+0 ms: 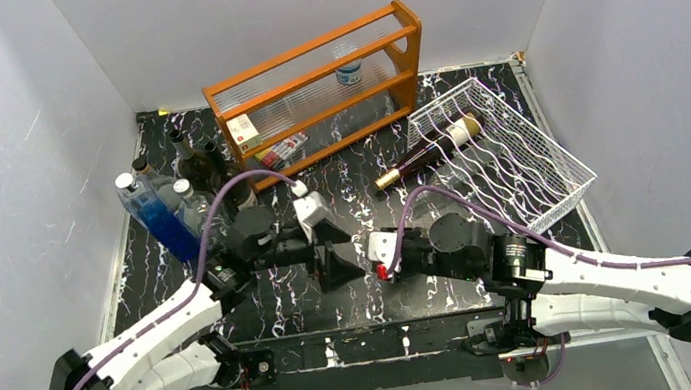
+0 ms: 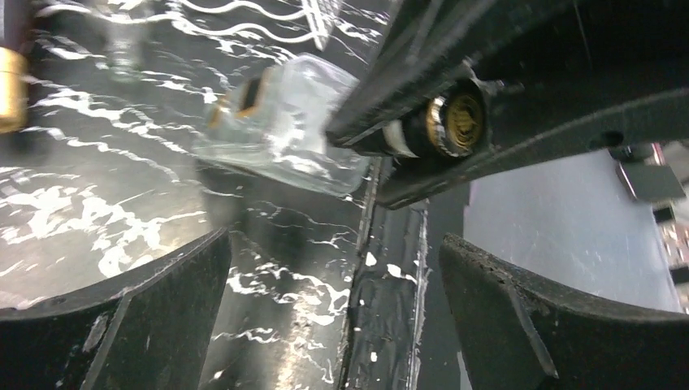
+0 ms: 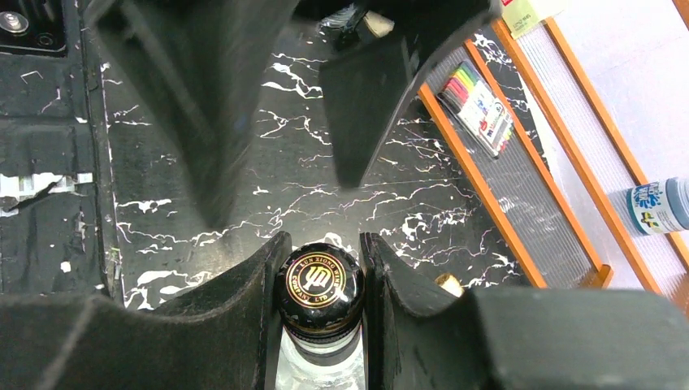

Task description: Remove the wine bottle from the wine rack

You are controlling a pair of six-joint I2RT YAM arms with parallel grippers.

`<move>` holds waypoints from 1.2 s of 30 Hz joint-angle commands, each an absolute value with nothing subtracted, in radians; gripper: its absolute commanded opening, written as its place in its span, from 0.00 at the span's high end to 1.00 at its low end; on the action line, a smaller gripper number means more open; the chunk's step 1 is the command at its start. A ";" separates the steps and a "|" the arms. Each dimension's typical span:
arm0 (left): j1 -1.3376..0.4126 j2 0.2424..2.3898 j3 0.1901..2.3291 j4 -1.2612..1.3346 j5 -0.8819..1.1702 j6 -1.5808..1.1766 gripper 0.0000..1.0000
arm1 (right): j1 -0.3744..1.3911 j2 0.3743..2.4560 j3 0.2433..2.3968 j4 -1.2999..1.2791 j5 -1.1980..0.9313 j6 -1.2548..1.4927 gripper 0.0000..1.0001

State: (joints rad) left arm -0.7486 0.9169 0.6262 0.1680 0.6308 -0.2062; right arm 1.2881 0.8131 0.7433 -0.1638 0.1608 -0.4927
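Closest to us, our two arms come in from the near edge and meet over the middle of the table [image 1: 348,169]. Our right gripper [image 3: 321,253] is pinched tight on the black and gold cap [image 3: 318,284] of a clear bottle [image 2: 280,122], with one finger on each side of the cap. We think this is the bottle for the job, and it is well away from the wine rack [image 1: 519,162]. Our left gripper [image 2: 335,244] faces it from the other side, its jaws wide apart with nothing between them. The bottle is just ahead of those open jaws. In the left wrist view its long body runs sideways from the cap, from one finger's side toward the other. So we think the left wrist must turn to line up with the glass before it can close on it. The left arm is bent low, and the right arm stretches across from the right. We cannot tell if the glass rests on the table. Farther back, a dark wine bottle [image 1: 429,154] lies on its side. Its thick end is inside the rack and its gold neck pokes out toward the arms. The right arm is nearer to it. Behind that stands the orange shelf [image 1: 414,45].
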 commanded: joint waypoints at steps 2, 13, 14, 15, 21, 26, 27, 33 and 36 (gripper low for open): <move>-0.910 1.029 0.607 0.451 0.622 -0.096 0.02 | 1.279 0.769 0.788 -0.086 0.129 -0.434 0.82; -1.011 1.267 0.606 0.753 0.544 0.026 0.04 | 1.277 0.742 0.813 -0.115 0.126 -0.425 0.82; -1.017 1.284 0.610 0.773 0.544 0.022 0.04 | 1.277 0.739 0.810 -0.115 0.126 -0.424 0.82; -1.020 1.295 0.611 0.798 0.538 0.012 0.05 | 1.278 0.735 0.807 -0.113 0.125 -0.422 0.82; -1.020 1.255 0.507 0.925 0.468 -0.022 0.03 | 1.278 0.708 0.815 -0.123 0.121 -0.416 0.82; -1.020 1.268 0.505 0.926 0.516 0.004 0.02 | 1.278 0.711 0.833 -0.150 0.089 -0.441 0.82; -1.021 1.279 0.515 0.925 0.531 0.010 0.02 | 1.278 0.712 0.838 -0.156 0.085 -0.442 0.82; -1.023 1.363 0.579 1.000 0.583 -0.005 0.02 | 1.278 0.701 0.833 -0.158 0.062 -0.433 0.82; -1.028 1.405 0.591 1.034 0.576 -0.003 0.06 | 1.278 0.700 0.835 -0.159 0.068 -0.429 0.82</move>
State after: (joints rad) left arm -1.0176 1.3792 0.5484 0.9096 0.5392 -0.0200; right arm 1.2728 0.7273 0.7593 -0.2577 0.0772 -0.4217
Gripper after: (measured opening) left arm 0.962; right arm 0.435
